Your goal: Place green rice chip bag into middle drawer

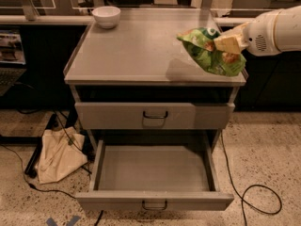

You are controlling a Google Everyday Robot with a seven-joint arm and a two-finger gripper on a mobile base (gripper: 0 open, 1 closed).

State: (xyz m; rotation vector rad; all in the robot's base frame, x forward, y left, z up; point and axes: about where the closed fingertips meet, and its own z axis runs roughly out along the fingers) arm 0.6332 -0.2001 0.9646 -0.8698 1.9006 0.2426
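The green rice chip bag (210, 51) is a crinkled bright green foil bag with orange chip pictures. It hangs above the right side of the grey cabinet top (141, 51), lifted clear of it and casting a shadow. My gripper (225, 43) reaches in from the right on a white arm and is shut on the green rice chip bag near its right side. The middle drawer (155, 173) is pulled open below, wide, shallow and bare inside, with a small dark wire handle on its front.
A white bowl (106, 16) stands at the back left of the cabinet top. The upper drawer front (155, 115) is closed. A beige cloth bag (59, 155) lies on the floor at the left. Cables run across the speckled floor at the right and left.
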